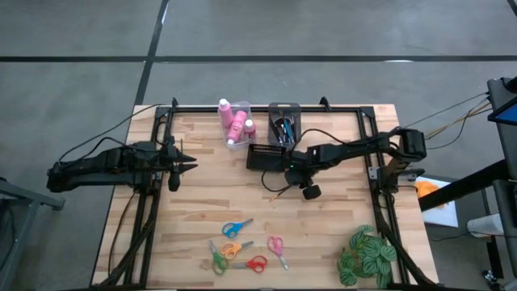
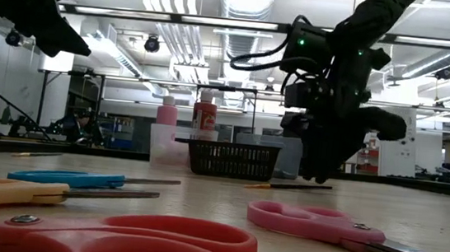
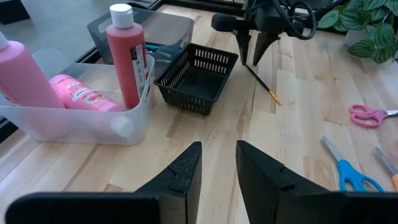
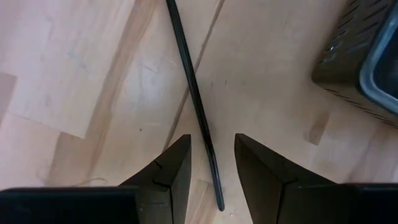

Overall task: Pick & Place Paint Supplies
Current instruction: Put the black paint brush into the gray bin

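A thin black paintbrush (image 4: 194, 93) lies flat on the wooden table (image 1: 202, 202), also seen in the high view as the paintbrush (image 1: 279, 189). My right gripper (image 4: 211, 163) is open and points down over it, one finger on each side of the handle, touching nothing. Two pink bottles (image 1: 235, 121) and a red one stand in a clear bin. More brushes (image 1: 284, 127) sit in a grey bin. Several scissors (image 1: 237, 229) lie near the table's near edge. My left gripper (image 3: 217, 168) is open and waits above the table's left side.
An empty black mesh basket (image 1: 266, 156) stands just beyond my right gripper, toward the far edge. A green leafy plant (image 1: 367, 255) sits at the near right corner. Bare wood lies between the two grippers and in front of the scissors.
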